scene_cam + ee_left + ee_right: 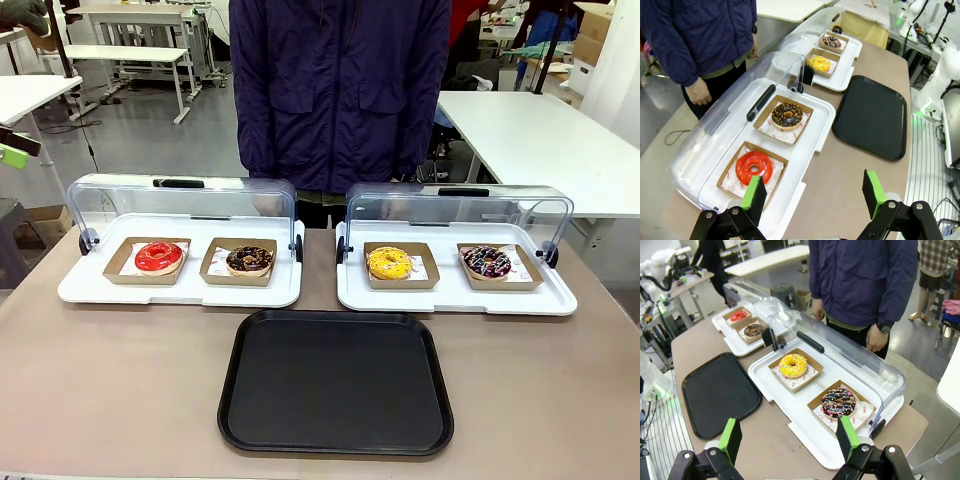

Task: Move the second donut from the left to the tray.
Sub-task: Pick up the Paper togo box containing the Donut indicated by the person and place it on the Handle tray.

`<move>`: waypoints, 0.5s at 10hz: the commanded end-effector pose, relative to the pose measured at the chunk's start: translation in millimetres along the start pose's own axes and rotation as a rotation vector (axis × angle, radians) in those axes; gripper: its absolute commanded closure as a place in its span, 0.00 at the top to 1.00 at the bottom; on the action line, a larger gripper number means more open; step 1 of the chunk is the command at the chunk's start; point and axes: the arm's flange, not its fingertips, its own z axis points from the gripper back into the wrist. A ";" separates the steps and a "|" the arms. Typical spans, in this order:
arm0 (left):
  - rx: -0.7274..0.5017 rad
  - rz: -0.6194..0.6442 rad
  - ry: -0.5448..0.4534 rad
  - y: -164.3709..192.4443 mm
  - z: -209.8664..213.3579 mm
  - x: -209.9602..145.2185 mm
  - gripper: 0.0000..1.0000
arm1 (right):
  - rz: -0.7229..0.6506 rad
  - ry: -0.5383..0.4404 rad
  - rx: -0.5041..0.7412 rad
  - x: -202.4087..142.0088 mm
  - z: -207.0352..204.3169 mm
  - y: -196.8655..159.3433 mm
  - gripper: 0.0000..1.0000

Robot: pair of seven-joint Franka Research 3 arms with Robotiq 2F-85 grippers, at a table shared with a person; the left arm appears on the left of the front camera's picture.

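The left gripper [813, 186] hangs above the table's [840, 175] near edge with its green-padded fingers [756, 190] spread wide and nothing between them. Just ahead of its left finger lies the red donut [754, 167]. Straight beyond that, in the same white display tray [812, 145], sits the chocolate donut with the pale crumbs [787, 114] in its brown cardboard holder [767, 120], well clear of the gripper. The clear lid [740, 105] is tipped back behind both donuts. The black tray [871, 116] lies bare ahead of the right finger, just beside the display tray's edge.

The right gripper [789, 429] is spread wide too, holding nothing. The sprinkled donut [839, 402] sits just ahead of its right finger, and the yellow donut [793, 365] is a little farther out. From here the black tray is off ahead of its left finger, and the chocolate donut is far ahead, past the yellow one, in the other display tray.

A person [340, 90] in a dark jacket stands at the far side, hands down near the lids.
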 end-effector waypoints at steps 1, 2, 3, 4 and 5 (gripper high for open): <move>-0.007 -0.009 -0.016 -0.8 0.7 1.3 1.00 | 0.026 -0.030 0.001 2.4 -1.3 -3.3 1.00; -0.007 -0.009 -0.016 -0.8 0.7 1.3 1.00 | 0.026 -0.030 0.001 2.4 -1.3 -3.3 1.00; -0.007 -0.009 -0.016 -0.8 0.7 1.3 1.00 | 0.026 -0.030 0.001 2.4 -1.3 -3.3 1.00; -0.007 -0.009 -0.016 -0.8 0.7 1.3 1.00 | 0.026 -0.030 0.001 2.4 -1.3 -3.3 1.00; -0.007 -0.009 -0.016 -0.8 0.7 1.3 1.00 | 0.026 -0.030 0.001 2.4 -1.3 -3.3 1.00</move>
